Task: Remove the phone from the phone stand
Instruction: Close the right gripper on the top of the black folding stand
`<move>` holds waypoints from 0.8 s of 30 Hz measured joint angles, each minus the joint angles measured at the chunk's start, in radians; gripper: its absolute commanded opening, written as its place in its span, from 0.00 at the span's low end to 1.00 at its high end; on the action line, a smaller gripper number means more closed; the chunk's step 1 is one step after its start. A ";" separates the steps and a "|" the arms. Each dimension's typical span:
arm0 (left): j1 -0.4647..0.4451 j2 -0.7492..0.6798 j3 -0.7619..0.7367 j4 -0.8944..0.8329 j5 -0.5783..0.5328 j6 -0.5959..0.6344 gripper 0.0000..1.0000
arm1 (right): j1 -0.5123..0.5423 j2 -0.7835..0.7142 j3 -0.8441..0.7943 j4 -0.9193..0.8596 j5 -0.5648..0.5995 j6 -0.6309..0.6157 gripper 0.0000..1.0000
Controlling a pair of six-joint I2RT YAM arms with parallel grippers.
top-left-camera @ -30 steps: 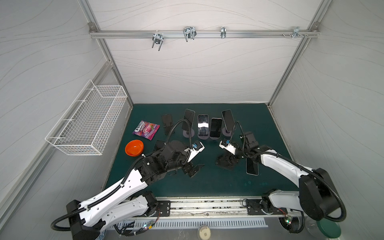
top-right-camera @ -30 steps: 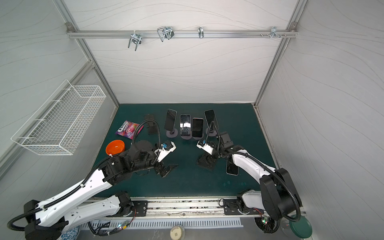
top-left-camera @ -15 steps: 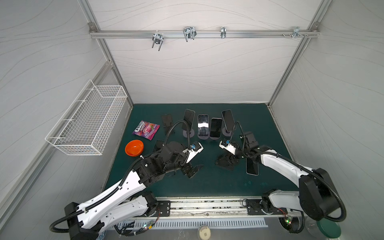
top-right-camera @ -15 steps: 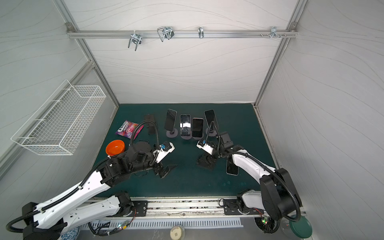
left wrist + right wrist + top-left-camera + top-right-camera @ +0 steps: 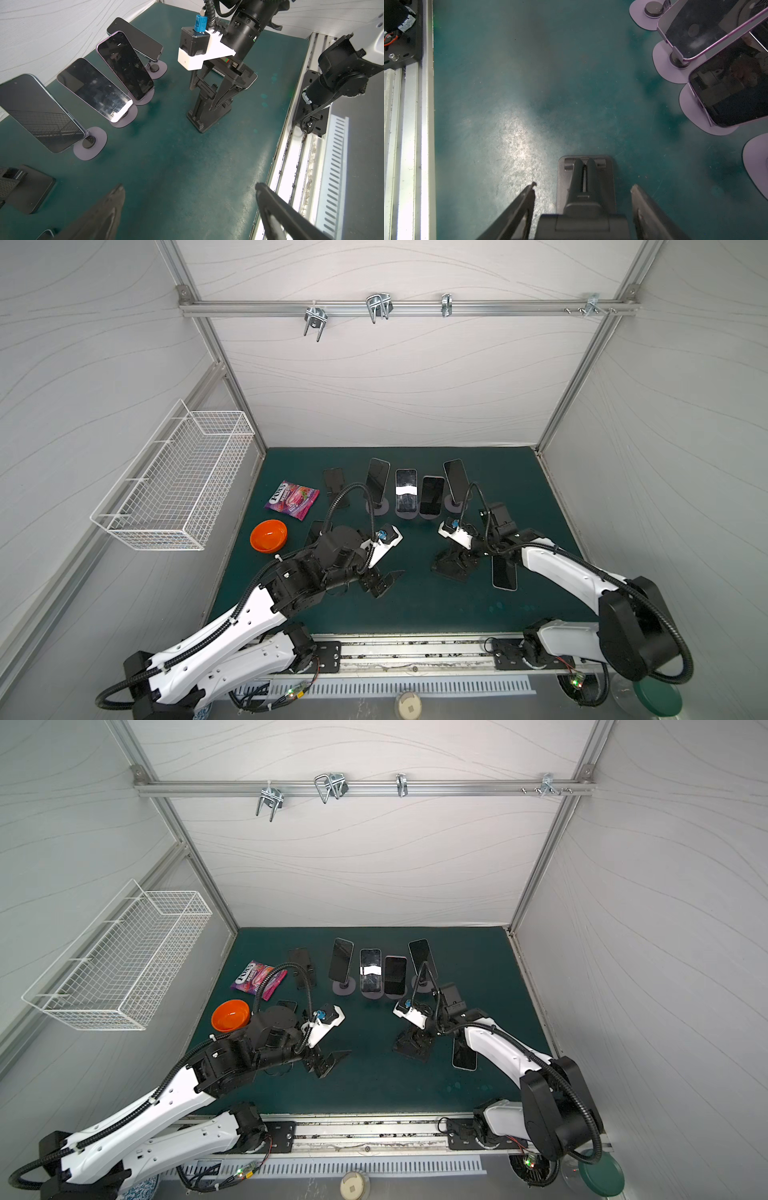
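The dark slab-shaped phone [image 5: 504, 572] lies flat on the green mat [image 5: 415, 605], just outside the right gripper [image 5: 584, 185], whose jaws stand apart astride the black plastic phone stand [image 5: 606, 187]; the left gripper [image 5: 189, 187] hovers over the mat, jaws spread wide, well clear of both

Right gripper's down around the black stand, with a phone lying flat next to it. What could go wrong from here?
1. The right gripper straddles the empty black stand with its jaws apart. If it pulls out crooked, or closes off-centre, it could catch the stand and tip it.
2. The flat phone lies on the mat right beside that stand, partly under the right arm. A low sweep could shove it.
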 measured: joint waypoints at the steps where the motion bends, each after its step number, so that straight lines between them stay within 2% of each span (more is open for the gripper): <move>1: 0.000 -0.003 0.000 0.000 -0.001 -0.002 0.99 | 0.000 0.000 0.001 -0.002 0.000 0.000 0.53; 24: 0.000 -0.037 0.000 -0.024 -0.020 -0.029 0.99 | -0.026 -0.022 0.051 -0.041 0.001 0.055 0.47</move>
